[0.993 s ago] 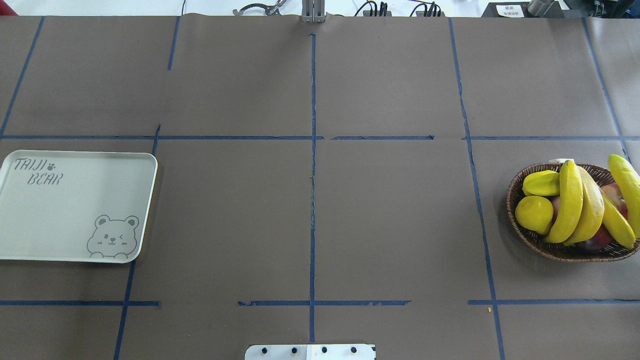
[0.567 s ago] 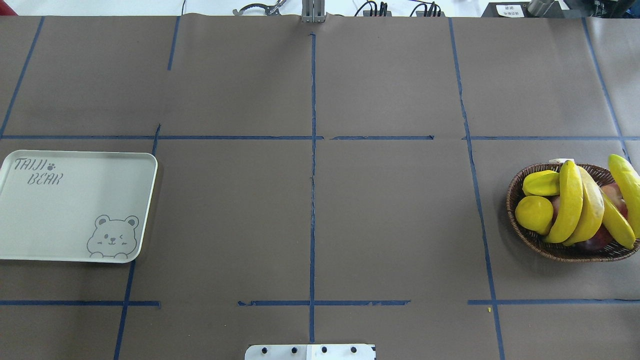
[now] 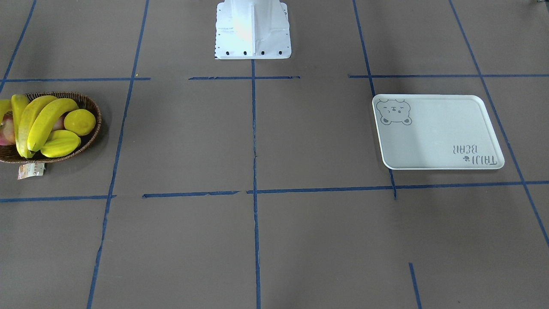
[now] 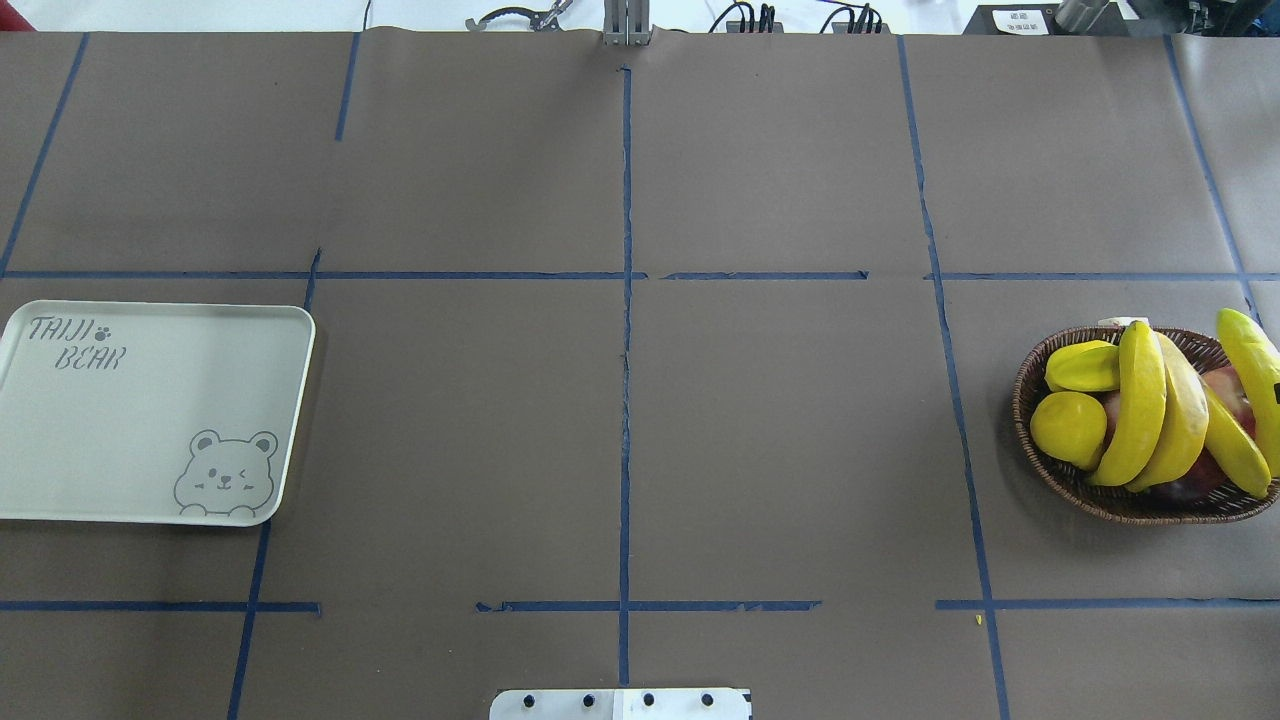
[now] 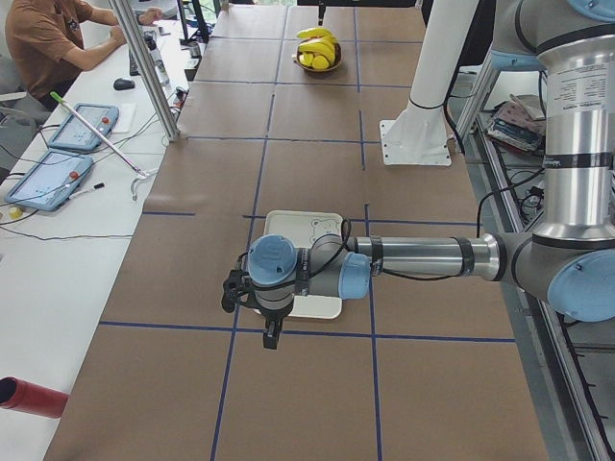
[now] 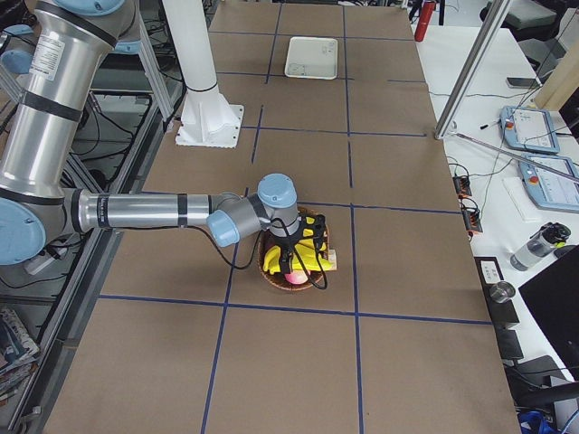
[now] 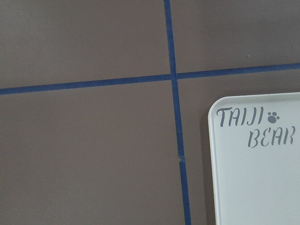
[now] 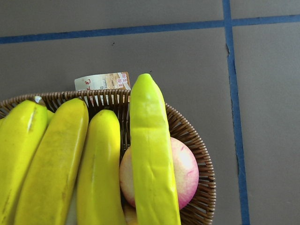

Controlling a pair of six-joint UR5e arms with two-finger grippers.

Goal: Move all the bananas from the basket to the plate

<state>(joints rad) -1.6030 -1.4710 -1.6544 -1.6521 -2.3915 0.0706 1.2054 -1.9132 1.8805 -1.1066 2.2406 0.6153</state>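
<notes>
In the basket [image 4: 1120,505], four bananas [image 4: 1140,400]; right gripper [image 6: 289,261] above, left gripper [image 5: 272,334] by the plate [image 4: 150,420], both openings unclear

This is a robotics lab: a long surface [image 4: 780,420] covered in brown paper and gridded with blue tape [image 4: 626,400], silver robot arms [image 5: 423,257] reaching over it, a white pedestal [image 3: 253,30], cabled control tablets [image 5: 82,127] on a white side bench [image 5: 38,245], and a person [image 5: 48,43] seated there.
</notes>
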